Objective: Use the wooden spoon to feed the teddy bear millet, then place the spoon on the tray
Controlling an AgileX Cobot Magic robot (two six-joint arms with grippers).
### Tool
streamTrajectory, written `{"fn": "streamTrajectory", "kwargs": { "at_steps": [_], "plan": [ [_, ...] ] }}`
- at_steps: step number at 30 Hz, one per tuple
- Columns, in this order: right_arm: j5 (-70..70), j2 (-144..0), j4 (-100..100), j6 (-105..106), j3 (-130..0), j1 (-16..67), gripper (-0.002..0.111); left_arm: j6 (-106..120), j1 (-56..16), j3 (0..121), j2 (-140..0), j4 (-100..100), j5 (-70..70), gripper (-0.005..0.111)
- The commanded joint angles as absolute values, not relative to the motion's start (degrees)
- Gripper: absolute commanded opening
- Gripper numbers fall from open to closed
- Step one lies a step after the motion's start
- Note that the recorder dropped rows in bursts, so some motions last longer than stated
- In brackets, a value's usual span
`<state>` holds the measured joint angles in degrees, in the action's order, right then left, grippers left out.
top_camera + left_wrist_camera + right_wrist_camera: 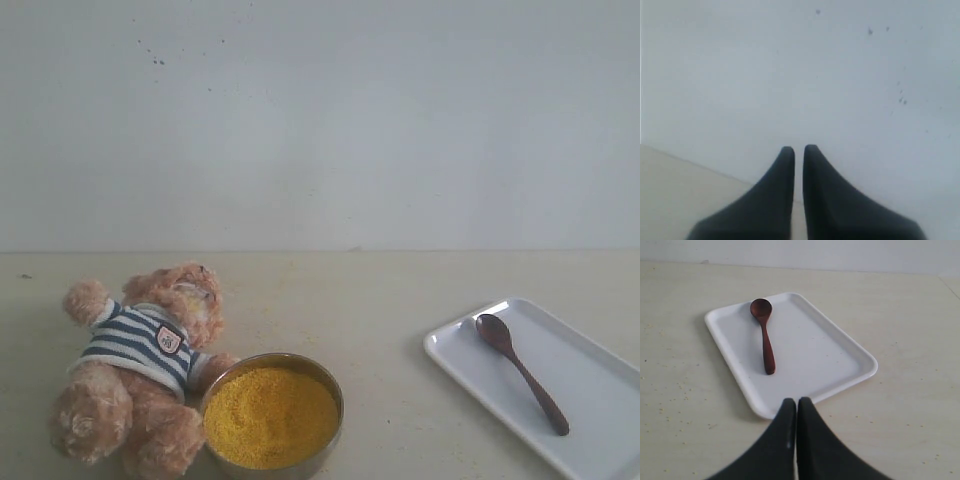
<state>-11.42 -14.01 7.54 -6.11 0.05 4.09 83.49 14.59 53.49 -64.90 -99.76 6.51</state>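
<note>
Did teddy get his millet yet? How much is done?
The small dark wooden spoon lies on the flat white tray, so that part looks done. Nothing is in hand: the left end effector and right end effector are shut and empty. Whether the fluffy striped-shirt teddy bear got any yellow millet can't be told.
</note>
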Motion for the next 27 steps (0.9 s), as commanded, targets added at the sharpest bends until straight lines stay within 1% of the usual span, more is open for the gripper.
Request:
{"fn": "streamTrajectory", "kwargs": {
  "at_steps": [1,4,7,10,12,14,16,19,21,22,24,26,27],
  "plan": [
    [-11.4,-13.8,7.8,-6.1,0.0,3.9,0.000,79.9,14.8,56.2,-62.2,-99.9,9.9,0.004],
    [-11.4,-13.8,7.8,-6.1,0.0,3.9,0.000,71.9,14.8,55.3,-56.9,-99.9,10.5,0.004],
    [-11.4,-13.8,7.8,-6.1,0.0,3.9,0.000,65.1,14.8,52.5,-49.6,-99.9,4.3,0.004],
    [-11.4,-13.8,7.8,-6.1,0.0,3.9,0.000,69.1,14.8,48.9,-42.0,-99.9,-7.5,0.004],
    [-11.4,-13.8,7.8,-6.1,0.0,3.9,0.000,79.1,14.8,46.6,-37.3,-99.9,-13.2,0.004],
    [-11.4,-13.8,7.8,-6.1,0.0,3.9,0.000,90.9,14.8,44.6,-33.9,-99.9,-13.3,0.004],
    [-11.4,-13.8,7.8,-6.1,0.0,3.9,0.000,99.0,14.3,42.2,-30.6,-99.9,-10.0,0.004],
    [-11.4,-13.8,7.8,-6.1,0.0,3.9,0.000,96.3,12.9,39.5,-28.1,-99.7,-5.3,0.004],
    [-11.4,-13.8,7.8,-6.1,0.0,3.9,0.000,88.8,11.9,38.0,-27.8,-92.3,-2.8,0.004],
    [-11.4,-13.8,7.8,-6.1,0.0,3.9,0.000,81.0,11.4,37.1,-27.7,-86.4,-1.4,0.004],
    [-11.4,-13.8,7.8,-6.1,0.0,3.9,0.000,56.8,11.3,36.3,-27.7,-69.6,3.8,0.004],
    [-11.4,-13.8,7.8,-6.0,0.0,3.9,0.000,24.5,11.3,36.0,-27.8,-42.0,6.8,0.004],
    [-11.4,-13.8,7.8,-6.0,0.0,3.9,0.000,13.1,11.3,35.9,-27.5,-29.7,8.1,0.004]
  ]
}}
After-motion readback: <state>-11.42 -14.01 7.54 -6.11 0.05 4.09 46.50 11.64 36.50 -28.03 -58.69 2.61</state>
